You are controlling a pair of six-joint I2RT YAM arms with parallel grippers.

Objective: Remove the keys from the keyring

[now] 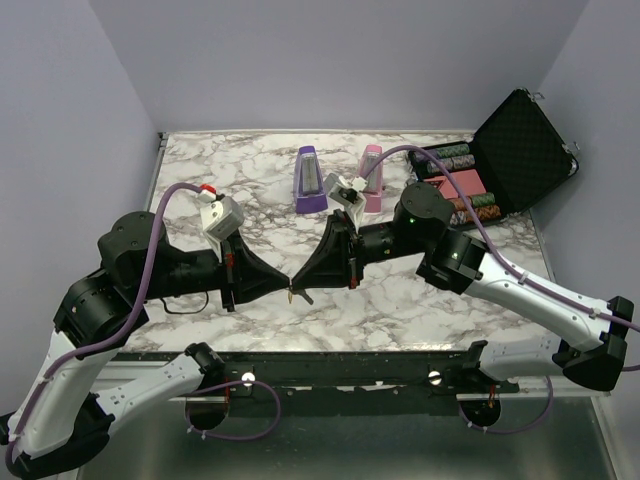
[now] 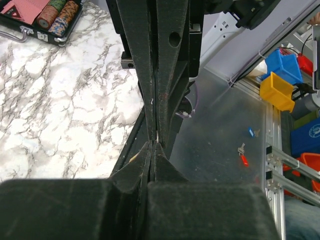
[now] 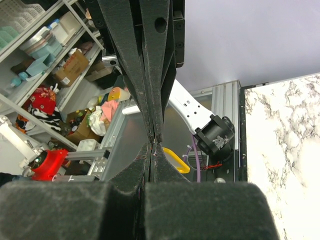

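My left gripper (image 1: 285, 282) and right gripper (image 1: 304, 283) meet tip to tip above the table's front middle, both shut. A tiny gold key (image 1: 291, 296) hangs just below the meeting tips. In the left wrist view my left gripper (image 2: 152, 145) is closed, with a thin silver sliver (image 2: 157, 135) between the two grippers' tips and a yellowish key bit (image 2: 132, 158) peeking beside my finger. In the right wrist view my right gripper (image 3: 154, 146) is closed, and the key's yellow part (image 3: 176, 161) shows behind it. The ring itself is hidden.
A purple metronome (image 1: 308, 180) and a pink metronome (image 1: 371, 176) stand at the back middle of the marble table (image 1: 200, 180). An open black case (image 1: 520, 140) with poker chips (image 1: 452, 160) sits at the back right; it also shows in the left wrist view (image 2: 30, 31).
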